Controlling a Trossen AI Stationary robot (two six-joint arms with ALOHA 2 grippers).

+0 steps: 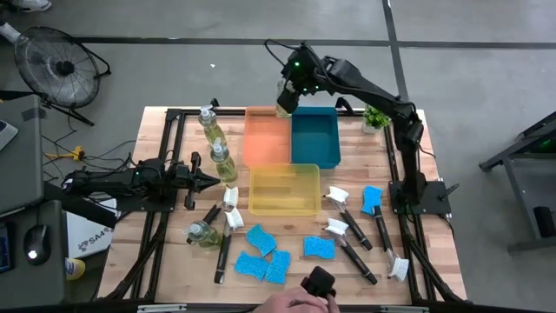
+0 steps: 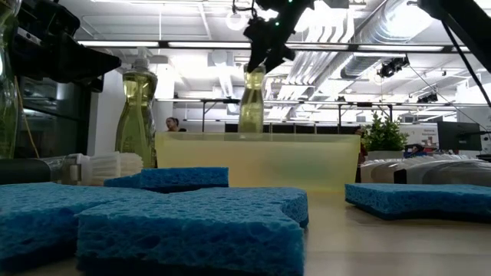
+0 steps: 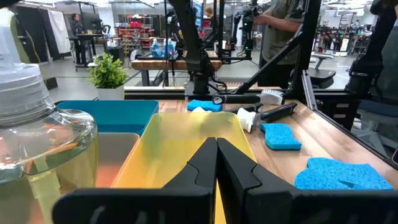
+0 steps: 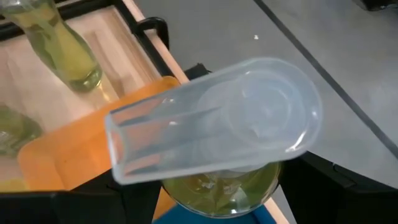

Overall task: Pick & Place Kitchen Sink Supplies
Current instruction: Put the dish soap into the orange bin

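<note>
My right gripper (image 1: 288, 90) is shut on a clear soap bottle (image 1: 284, 104) above the far rims where the orange tray (image 1: 265, 143) meets the teal tray (image 1: 314, 139). In the right wrist view the bottle's white pump top (image 4: 217, 124) fills the picture. Three more soap bottles (image 1: 211, 130), (image 1: 223, 162), (image 1: 201, 233) are at the left; all stand upright. Blue sponges (image 1: 261, 237) and black-handled brushes (image 1: 352, 248) lie on the near half of the table. My left gripper (image 1: 208, 181) rests shut and level at the left. My right gripper pinches the soap bottle between its two fingers (image 4: 326, 186) just under the pump top, at the neck and shoulder (image 4: 193, 190). The fingers slant down from the table's far right. The bottle (image 2: 252, 103) hangs upright below them; the yellow tray hides its base in the low view.
A yellow tray (image 1: 284, 189) stands in front of the orange and teal ones. A small green plant (image 1: 375, 117) sits at the far right. A person's hand with a black object (image 1: 314, 287) reaches over the near edge. A bottle (image 3: 37, 137) stands close beside my left gripper (image 3: 216, 162).
</note>
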